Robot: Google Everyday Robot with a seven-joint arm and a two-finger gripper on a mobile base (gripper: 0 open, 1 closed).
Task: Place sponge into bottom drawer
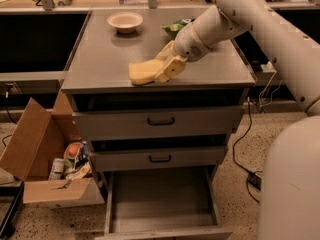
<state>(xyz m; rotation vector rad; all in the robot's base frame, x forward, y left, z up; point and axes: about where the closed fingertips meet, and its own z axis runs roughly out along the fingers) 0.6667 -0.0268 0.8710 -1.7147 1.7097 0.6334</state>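
Note:
The pale yellow sponge (pixel 142 70) is held in my gripper (pixel 161 70) above the front edge of the grey cabinet top (pixel 100 59). The gripper's fingers are closed on the sponge's right end. The arm comes in from the upper right. The bottom drawer (pixel 162 204) is pulled open below, its plain grey floor bare. It lies well under and a little forward of the sponge.
A cream bowl (pixel 125 21) and a green snack bag (pixel 176 27) sit at the back of the cabinet top. The two upper drawers (pixel 160 121) are shut. An open cardboard box (pixel 45 159) with clutter stands left of the cabinet. Cables lie on the floor at right.

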